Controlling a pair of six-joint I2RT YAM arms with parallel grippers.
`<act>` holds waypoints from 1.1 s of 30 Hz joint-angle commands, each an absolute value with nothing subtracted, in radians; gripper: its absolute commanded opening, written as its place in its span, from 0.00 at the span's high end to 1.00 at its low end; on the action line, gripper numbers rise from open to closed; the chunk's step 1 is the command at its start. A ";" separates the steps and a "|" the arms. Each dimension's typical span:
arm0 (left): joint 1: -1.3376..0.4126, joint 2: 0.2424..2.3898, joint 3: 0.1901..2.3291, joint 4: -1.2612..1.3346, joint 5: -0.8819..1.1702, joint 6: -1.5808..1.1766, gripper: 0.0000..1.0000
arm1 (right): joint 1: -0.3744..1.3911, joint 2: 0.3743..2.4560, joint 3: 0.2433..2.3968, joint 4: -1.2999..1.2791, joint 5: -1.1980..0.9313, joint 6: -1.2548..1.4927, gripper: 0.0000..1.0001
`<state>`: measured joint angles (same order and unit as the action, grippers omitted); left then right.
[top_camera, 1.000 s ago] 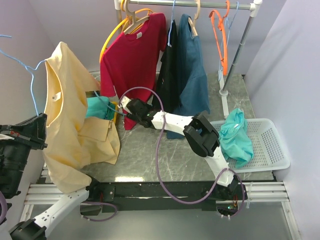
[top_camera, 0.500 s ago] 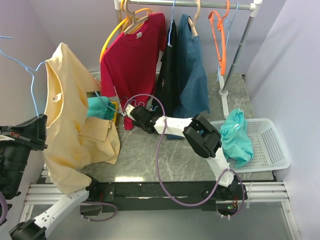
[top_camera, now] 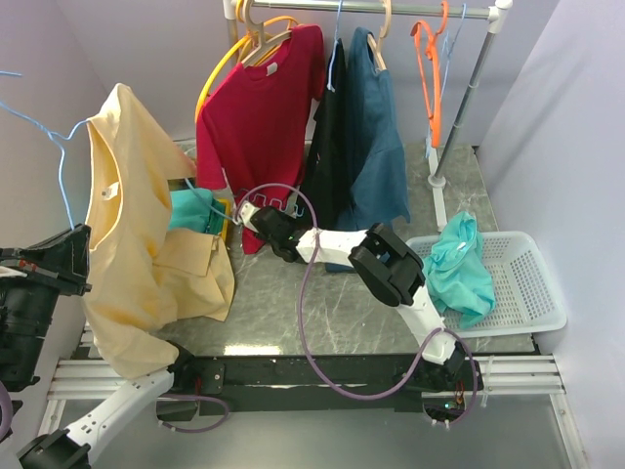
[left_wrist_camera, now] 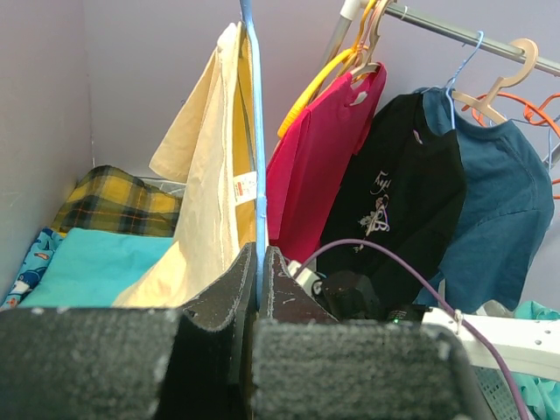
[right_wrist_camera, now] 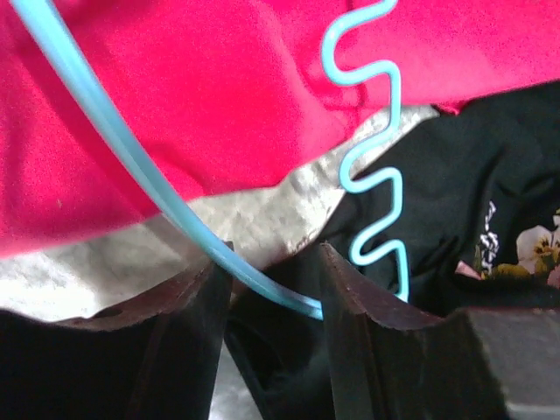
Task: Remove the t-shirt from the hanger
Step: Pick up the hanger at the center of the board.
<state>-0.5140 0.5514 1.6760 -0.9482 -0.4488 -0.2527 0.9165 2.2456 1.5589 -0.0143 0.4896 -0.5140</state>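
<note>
well, the yellow t-shirt [top_camera: 127, 225] hangs on the blue hanger [left_wrist_camera: 253, 131] over the left side of the tabletop [top_camera: 322, 303]. my left fingers [left_wrist_camera: 227, 284] are pinched tight on the hanger's thin bar and hold it up. another blue hanger lies low to the right of the shirt. it slants down into the gap between my right fingers [right_wrist_camera: 175, 341]. those fingers stand partly apart with the blue bar between them, and i can't see them squeezing it. so the right fingers are the near ones for that hanger. i think they should pinch it next, so each hand holds a different hanger before the shirt gets pulled off.
</note>
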 commanded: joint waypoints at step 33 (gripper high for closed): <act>-0.512 0.528 1.620 -0.811 -0.526 -0.204 0.99 | 1.075 1.633 1.341 -0.465 0.199 -0.201 1.00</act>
<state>-0.5140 0.5392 1.6173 -0.9260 -0.5095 -0.2264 1.0729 1.8053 1.3949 -0.4053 0.2127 -0.3008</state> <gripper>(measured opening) 0.034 0.050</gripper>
